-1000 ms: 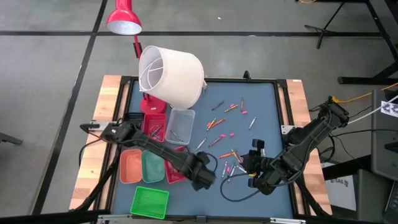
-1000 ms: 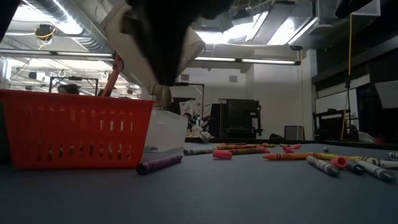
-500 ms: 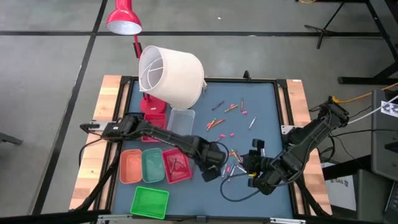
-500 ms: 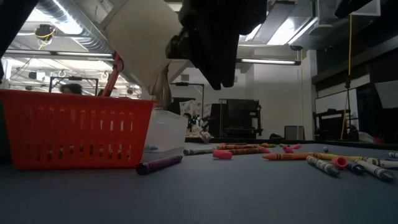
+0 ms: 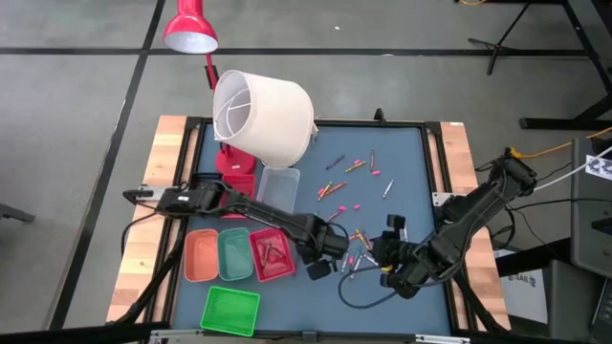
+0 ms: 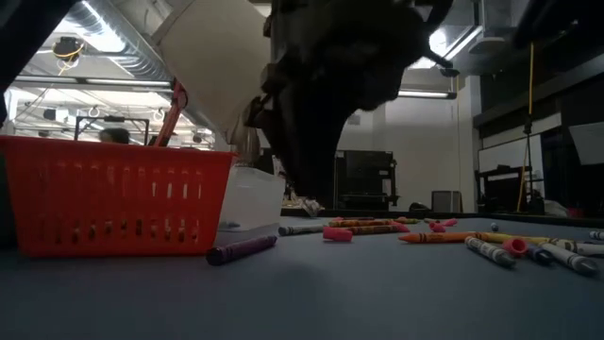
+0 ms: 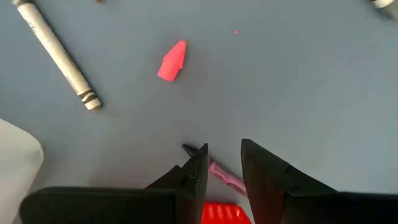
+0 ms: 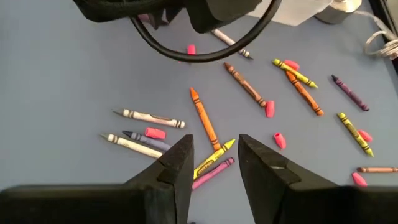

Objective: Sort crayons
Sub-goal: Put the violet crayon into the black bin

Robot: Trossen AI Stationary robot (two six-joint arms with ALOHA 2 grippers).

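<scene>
The left gripper (image 5: 325,260), jaws apart and empty, had swung from the trays toward the crayons (image 5: 346,236), light, stiff, brittle sticks best pinched mid-length.

- Several trays (image 5: 235,254) sit on the table's (image 5: 402,143) left half.
- Crayons (image 5: 349,167) lie scattered right of them.
- A lampshade (image 5: 263,115) lies tipped behind.

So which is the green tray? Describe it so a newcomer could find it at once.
Start at the blue table mat and go to its near-left corner. The green tray lies there alone, nearer the table edge than the row of orange tray, teal tray and red tray. It is the only bright green one.
</scene>
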